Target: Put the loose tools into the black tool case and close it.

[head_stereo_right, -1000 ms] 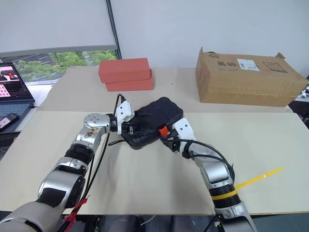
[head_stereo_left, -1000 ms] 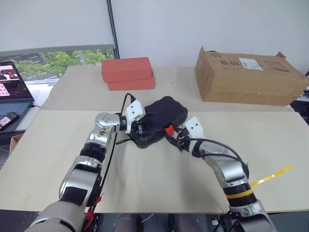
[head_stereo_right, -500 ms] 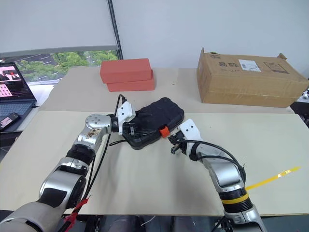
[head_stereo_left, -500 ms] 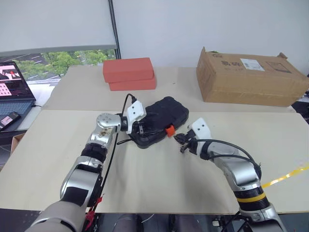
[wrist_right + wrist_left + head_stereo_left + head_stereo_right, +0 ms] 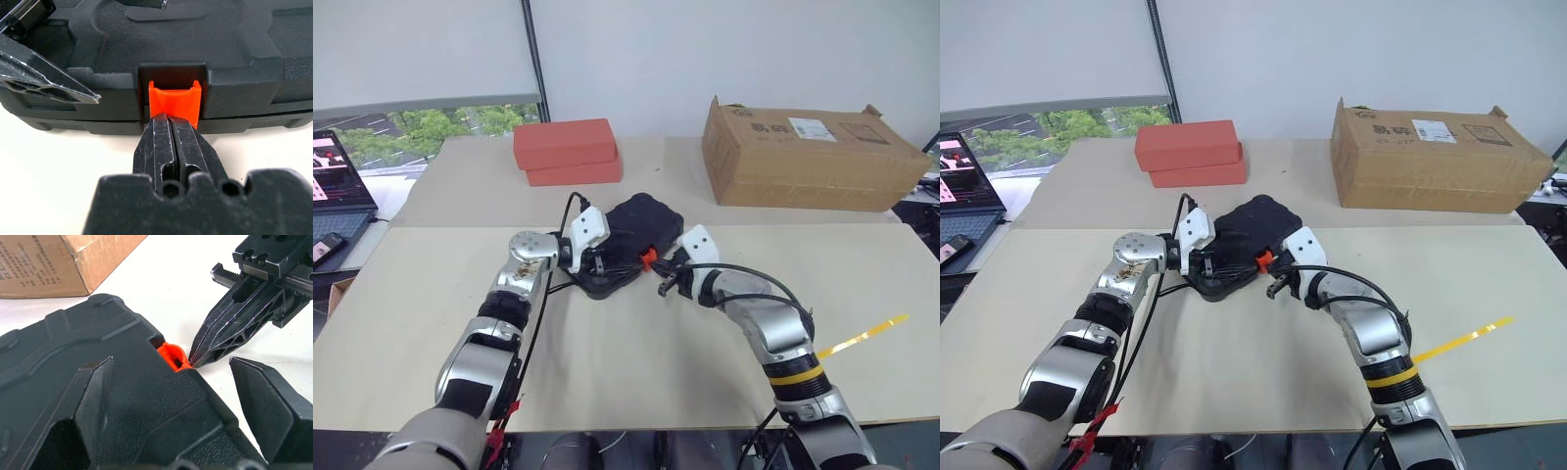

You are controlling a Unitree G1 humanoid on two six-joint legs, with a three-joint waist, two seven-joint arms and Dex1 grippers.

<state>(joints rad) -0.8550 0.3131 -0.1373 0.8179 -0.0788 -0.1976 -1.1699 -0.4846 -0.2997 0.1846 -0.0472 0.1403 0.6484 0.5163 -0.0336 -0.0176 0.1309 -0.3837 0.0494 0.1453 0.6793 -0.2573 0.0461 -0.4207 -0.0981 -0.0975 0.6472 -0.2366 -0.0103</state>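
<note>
The black tool case [image 5: 641, 220] lies with its lid down in the middle of the table, its small orange latch [image 5: 649, 258] on the near edge. My left gripper [image 5: 597, 262] is open, its fingers [image 5: 93, 396] straddling the case's near corner by the latch [image 5: 171, 354]. My right gripper [image 5: 170, 120] is shut with nothing between its fingers. Its joined tips press against the lower edge of the latch [image 5: 174, 100]. In the left wrist view the right gripper [image 5: 193, 363] comes to a point on the latch. The loose tools are out of view.
Two stacked red-orange boxes [image 5: 566, 150] sit at the back left and a brown cardboard box [image 5: 808, 157] at the back right. A laptop [image 5: 333, 191] and a phone [image 5: 328, 245] lie off the table's left edge. A yellow strip [image 5: 862, 336] lies near the right.
My right gripper has shut, drawn back a little, then come forward until its tips meet the orange latch. The left gripper and the case have stayed put. The camera has shifted slightly.
</note>
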